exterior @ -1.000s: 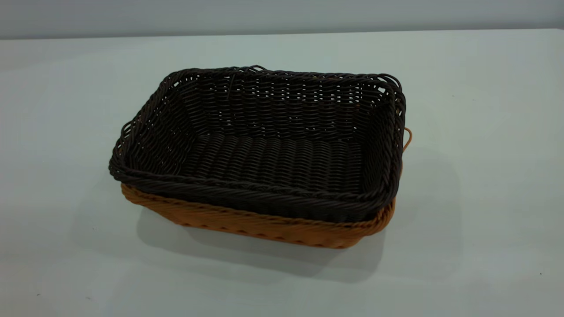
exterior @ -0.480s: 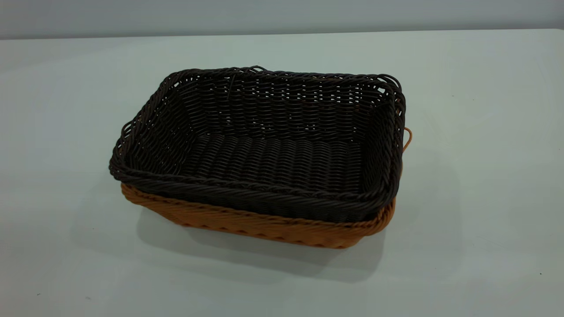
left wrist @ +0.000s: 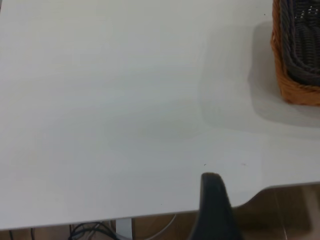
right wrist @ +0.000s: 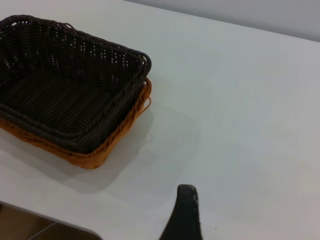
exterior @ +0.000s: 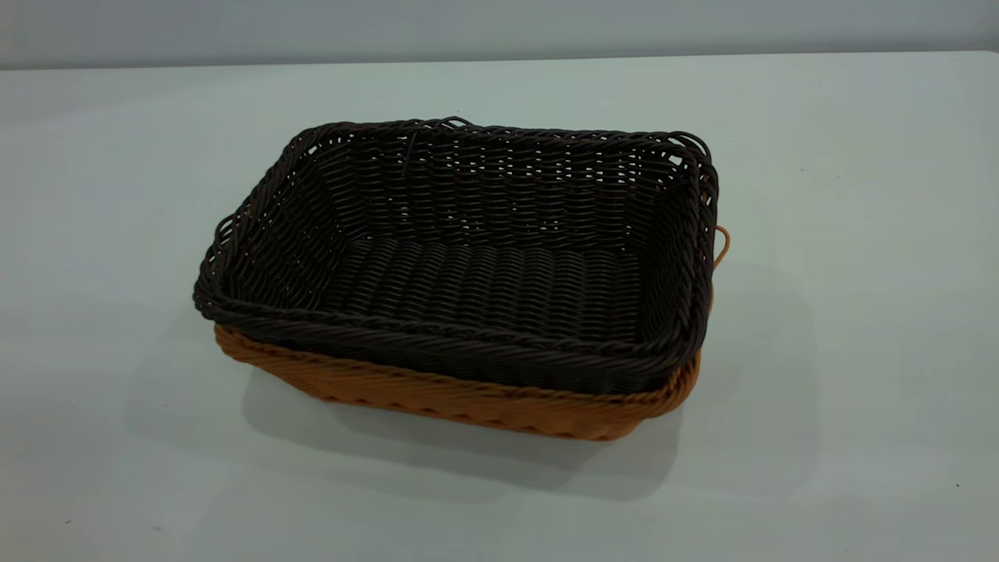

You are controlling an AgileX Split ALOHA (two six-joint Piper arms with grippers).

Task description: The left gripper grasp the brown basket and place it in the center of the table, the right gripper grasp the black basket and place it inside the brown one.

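The black basket (exterior: 484,265) sits nested inside the brown basket (exterior: 468,402) at the middle of the table (exterior: 858,234); only the brown basket's front wall and a small loop at its right end show below the dark rim. Neither gripper appears in the exterior view. In the left wrist view my left gripper (left wrist: 245,200) hangs over the table's edge, far from the brown basket (left wrist: 292,92). One dark finger (left wrist: 212,200) shows, with nothing beside it. My right gripper (right wrist: 225,205) is over bare table, apart from the black basket (right wrist: 60,95) and the brown basket (right wrist: 100,152), one finger (right wrist: 186,212) showing.
A pale wall runs behind the table's far edge (exterior: 499,58). The left wrist view shows the table's edge (left wrist: 150,216) with brown floor and cables below it. The right wrist view catches a table corner (right wrist: 60,222).
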